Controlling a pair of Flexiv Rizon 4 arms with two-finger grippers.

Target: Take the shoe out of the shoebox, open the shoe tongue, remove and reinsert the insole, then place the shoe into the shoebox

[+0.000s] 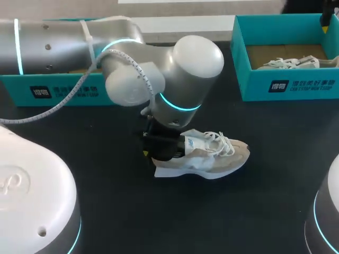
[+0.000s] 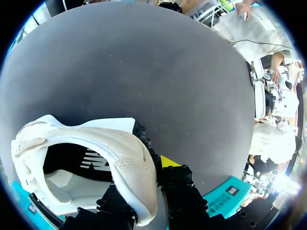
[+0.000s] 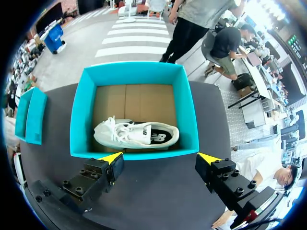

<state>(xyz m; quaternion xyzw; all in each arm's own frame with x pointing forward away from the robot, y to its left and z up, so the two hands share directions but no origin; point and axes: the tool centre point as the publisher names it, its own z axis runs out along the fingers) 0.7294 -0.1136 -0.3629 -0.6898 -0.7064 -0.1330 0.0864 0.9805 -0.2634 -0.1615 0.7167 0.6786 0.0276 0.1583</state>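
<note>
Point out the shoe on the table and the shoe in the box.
shoe on the table (image 1: 217, 161): head view, on its side panel
shoe in the box (image 3: 144, 139): right wrist view, on its side panel

The sneaker (image 1: 212, 159) looked like smooth cream leather with matt suede panels. The table (image 1: 122, 211) was matt black. The shoebox (image 3: 134, 74) had a plain cardboard floor.

Seen from above, the left arm (image 1: 185, 69) hides the heel of the shoe (image 1: 214, 156) and most of the left tool (image 1: 156, 151).
</note>
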